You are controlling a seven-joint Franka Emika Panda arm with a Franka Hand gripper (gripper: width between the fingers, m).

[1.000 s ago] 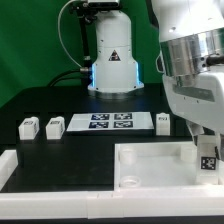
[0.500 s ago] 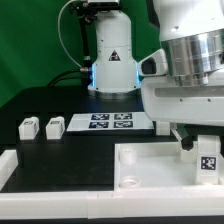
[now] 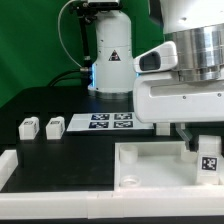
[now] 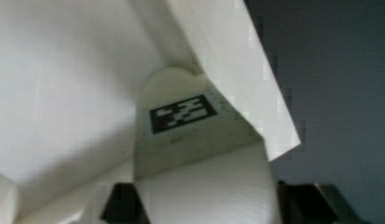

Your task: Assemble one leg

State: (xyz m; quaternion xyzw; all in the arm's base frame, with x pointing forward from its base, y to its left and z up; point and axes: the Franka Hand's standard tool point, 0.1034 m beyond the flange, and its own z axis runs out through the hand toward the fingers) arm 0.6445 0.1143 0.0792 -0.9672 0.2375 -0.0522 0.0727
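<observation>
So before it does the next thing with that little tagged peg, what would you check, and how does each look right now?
1. The leg is in the pincer: ok; the wrist view shows the leg between the two dark fingers.
2. Leg upright over the tray: ok in the exterior view, at the tray's corner on the exterior view's right.
3. Leg lined up with a corner socket: cannot tell; that corner is hidden behind the leg and arm.
4. Leg seated in the tray: cannot tell.
5. Spare legs and marker board out of the way: ok, they lie behind the tray.
</observation>
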